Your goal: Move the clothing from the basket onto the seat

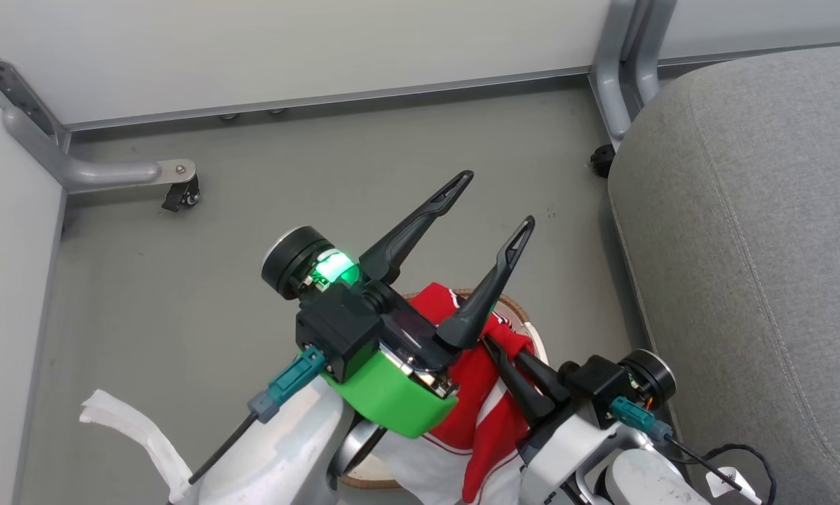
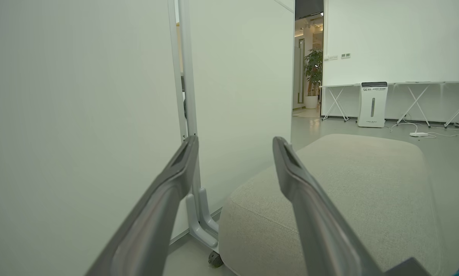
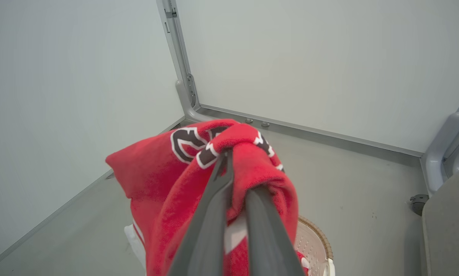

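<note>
1. The seat [image 1: 756, 245] lies to the robot's right as the landing place, well apart from the load
2. The basket [image 3: 313, 241] stands on the floor near it, under the arms, so the lift can go straight up
3. The clothing [image 1: 472, 372] hangs bunched above the basket, not yet on the seat
4. The left gripper [image 1: 497, 198] is raised, jaws wide apart and empty, probably leaving the load to the other arm
5. The right gripper [image 3: 231, 168] is clamped on a red fold, bearing its weight

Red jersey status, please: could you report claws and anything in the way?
Left claw open, empty. Right claw shut on red jersey, held over laundry basket. Nothing visible blocking grey seat.
</note>
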